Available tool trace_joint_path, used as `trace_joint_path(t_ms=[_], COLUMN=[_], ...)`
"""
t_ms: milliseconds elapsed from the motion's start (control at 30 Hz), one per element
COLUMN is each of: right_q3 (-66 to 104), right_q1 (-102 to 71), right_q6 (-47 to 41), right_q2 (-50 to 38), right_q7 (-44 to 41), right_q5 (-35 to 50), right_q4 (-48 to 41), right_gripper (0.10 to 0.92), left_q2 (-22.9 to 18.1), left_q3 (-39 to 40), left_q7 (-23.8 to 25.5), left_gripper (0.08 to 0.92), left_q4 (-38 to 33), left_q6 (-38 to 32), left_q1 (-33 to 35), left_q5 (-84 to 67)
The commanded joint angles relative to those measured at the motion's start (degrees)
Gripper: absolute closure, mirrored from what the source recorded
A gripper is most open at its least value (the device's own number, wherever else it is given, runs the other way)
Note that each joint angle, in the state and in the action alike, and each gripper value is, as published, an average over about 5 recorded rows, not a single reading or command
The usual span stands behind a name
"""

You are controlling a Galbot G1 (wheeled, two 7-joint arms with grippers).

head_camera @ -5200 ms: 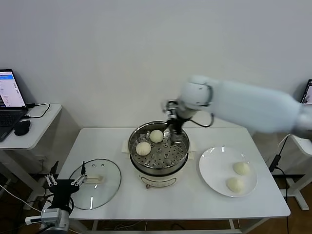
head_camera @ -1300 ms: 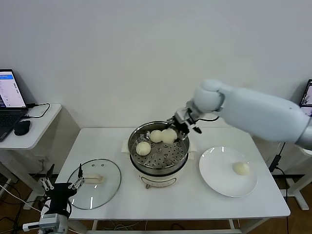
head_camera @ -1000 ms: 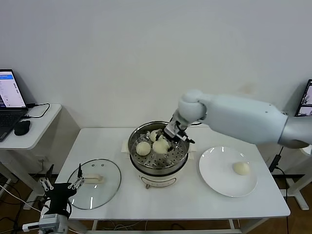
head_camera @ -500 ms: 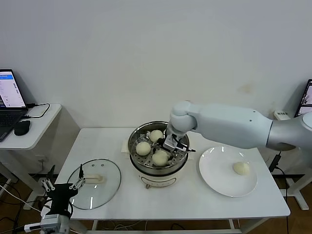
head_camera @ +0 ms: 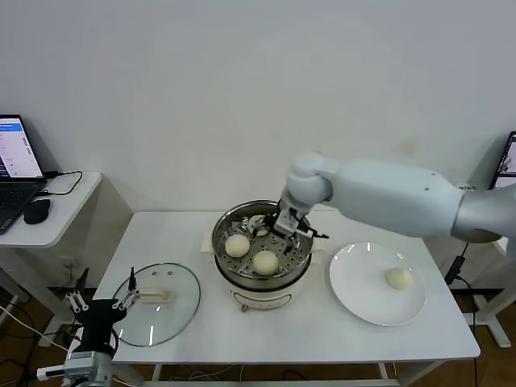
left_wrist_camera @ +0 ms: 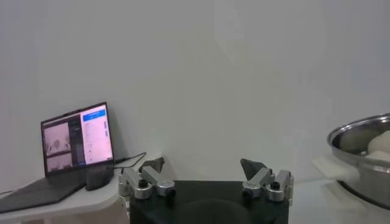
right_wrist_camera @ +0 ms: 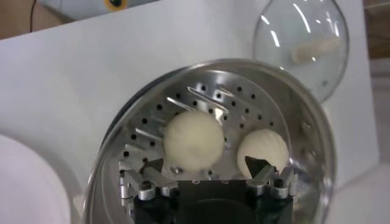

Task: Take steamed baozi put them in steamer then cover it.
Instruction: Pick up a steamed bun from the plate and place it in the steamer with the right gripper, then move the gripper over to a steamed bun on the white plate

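Observation:
The steamer (head_camera: pixel 242 284) stands mid-table with three baozi showing on its perforated tray, one (head_camera: pixel 237 244) at the left, one at the front and one at the back, partly hidden by my right gripper. My right gripper (head_camera: pixel 285 225) hovers open over the tray's back right, holding nothing. In the right wrist view its gripper (right_wrist_camera: pixel 203 164) stands just clear of two baozi (right_wrist_camera: pixel 194 140) (right_wrist_camera: pixel 263 149). One more baozi (head_camera: pixel 398 278) lies on the white plate (head_camera: pixel 355 282). The glass cover (head_camera: pixel 157 302) lies flat at the table's left. My left gripper (head_camera: pixel 101 308) waits open above the table's left front corner.
A side table (head_camera: pixel 56 230) at the left carries a laptop (head_camera: pixel 16 153) and a mouse (head_camera: pixel 36 211). A second screen (head_camera: pixel 509 157) shows at the right edge. In the left wrist view the left gripper (left_wrist_camera: pixel 202 164) sees the steamer (left_wrist_camera: pixel 359 152) off to one side.
My right gripper carried a baozi down onto the front of the steamer tray, opened and let it go, then lifted back toward the rear right. The left arm stayed put.

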Motion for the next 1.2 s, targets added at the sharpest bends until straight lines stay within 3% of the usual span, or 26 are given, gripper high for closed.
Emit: trace_joint_path(t_ms=[33, 233, 500, 800, 1200], right_q3=[3.72, 4.92, 14.93, 34.33, 40.43], right_q1=[2.89, 0.63, -14.35, -36.94, -44.41], right_q6=[-20.61, -31.11, -26.24, -18.44, -16.26], right_q2=[-10.19, -23.46, -34.38, -35.17, -28.4], right_q7=[-1.48, -0.85, -2.7, -4.67, -3.5], right_q5=[9.26, 10.13, 0.56, -10.19, -16.73], right_q4=[2.93, 7.78, 4.21, -5.79, -13.15], right_gripper=[0.202, 0.203, 0.203, 0.202, 0.202], left_q2=[0.86, 1.65, 2.06, 1.94, 1.56], left_q3=[0.03, 0.73, 1.84, 2.63, 2.07], left_q7=[0.04, 0.08, 0.06, 0.0, -0.02], left_gripper=[0.177, 0.177, 0.177, 0.177, 0.177], left_q4=[0.09, 0.04, 0.13, 0.37, 0.35], left_q6=[0.07, 0.13, 0.06, 0.05, 0.11], left_q1=[-0.14, -0.53, -0.64, -0.16, 0.58], left_q5=[-0.14, -0.23, -0.14, 0.72, 1.16])
